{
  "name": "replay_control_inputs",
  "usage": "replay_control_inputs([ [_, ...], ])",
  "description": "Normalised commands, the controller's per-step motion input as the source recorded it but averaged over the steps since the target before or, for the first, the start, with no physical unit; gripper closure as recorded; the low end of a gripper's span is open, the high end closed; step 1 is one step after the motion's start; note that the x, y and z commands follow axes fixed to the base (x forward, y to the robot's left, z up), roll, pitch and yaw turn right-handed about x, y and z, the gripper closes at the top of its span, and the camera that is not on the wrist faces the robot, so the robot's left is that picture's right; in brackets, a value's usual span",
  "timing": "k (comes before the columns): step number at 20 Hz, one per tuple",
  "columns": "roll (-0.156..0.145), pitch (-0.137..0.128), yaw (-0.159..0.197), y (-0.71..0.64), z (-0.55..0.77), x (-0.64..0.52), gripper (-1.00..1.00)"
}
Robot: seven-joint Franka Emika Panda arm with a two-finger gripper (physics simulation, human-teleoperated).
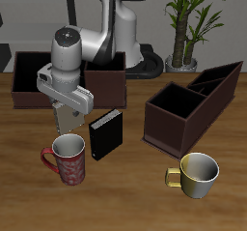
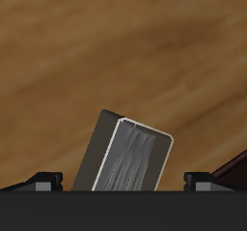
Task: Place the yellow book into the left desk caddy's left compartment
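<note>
The yellow book [image 2: 130, 158] shows in the wrist view, as a small grey ridged book with a dark side, on the wooden table between my fingertips. In the exterior view it shows just below my gripper [image 1: 69, 124]. The gripper [image 2: 125, 180] is open and empty, above the book, with one finger [image 2: 43, 180] on each side. The desk caddy [image 1: 188, 104] on the right in the exterior view, a long dark brown box set diagonally, stands well away from the gripper across the table, with open compartments.
A larger black book [image 1: 107, 135] stands upright beside the gripper. A red mug [image 1: 68, 159] sits just in front of it, and a yellowish mug [image 1: 198, 174] near the front edge. A second brown caddy [image 1: 29, 80], set square-on, is behind the gripper; its corner [image 2: 236, 167] shows.
</note>
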Motion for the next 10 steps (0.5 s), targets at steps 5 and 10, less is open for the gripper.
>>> replay_control_inputs([
  [5,-0.004,0.025,-0.037,-0.04,-0.20,0.04,1.00],
  [10,-0.003,0.007,-0.013,-0.06,-0.02,0.04,1.00],
])
